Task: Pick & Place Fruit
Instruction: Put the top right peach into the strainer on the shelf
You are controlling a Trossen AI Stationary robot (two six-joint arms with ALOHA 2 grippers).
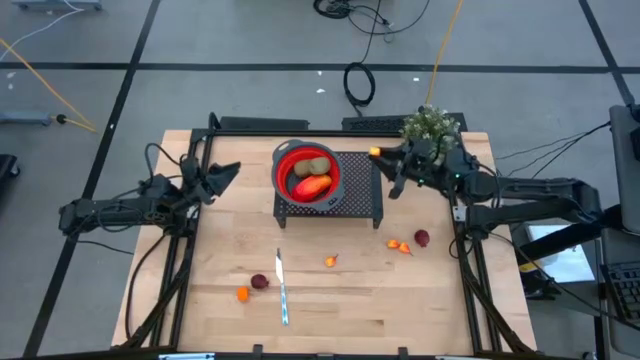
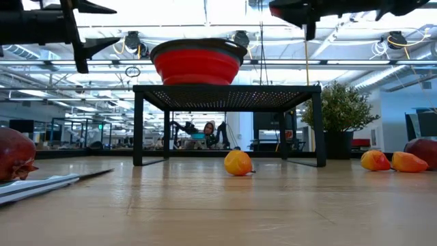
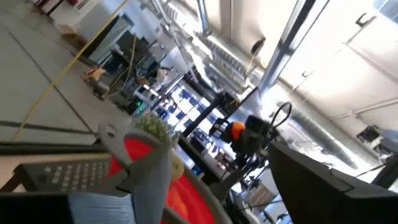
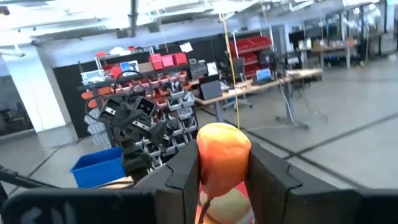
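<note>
The right gripper's (image 4: 222, 180) fingers (image 4: 180, 183) pinch a small orange fruit (image 4: 222, 158) between them; it fills the gap from pad to pad. In the high view this gripper (image 1: 384, 158) is over the right end of the black rack (image 1: 355, 190), with the orange fruit (image 1: 375, 152) at its tip, just beside the red bowl (image 1: 306, 172). A small green plant (image 1: 430, 124) stands behind the right arm at the table's far edge.

The left gripper (image 1: 232, 170) is raised to the left of the rack, its fingers spread apart with nothing between them, tips toward the bowl.

The bowl sits on the rack. Inside it lie a red-orange oval fruit (image 1: 314, 185) and two brown-green fruits (image 1: 317, 166), touching each other.

The other fruit is on the wooden table (image 1: 340, 320). One tiny orange piece (image 1: 330, 261) lies near the middle. Two more orange pieces (image 1: 400, 246) are at the right, just beside a dark red one (image 1: 421, 238). At the front left, another dark red piece (image 1: 259, 282) lies near an orange one (image 1: 242, 294). A knife (image 1: 282, 290) lies between this pair and the middle, pointing toward the rack.
</note>
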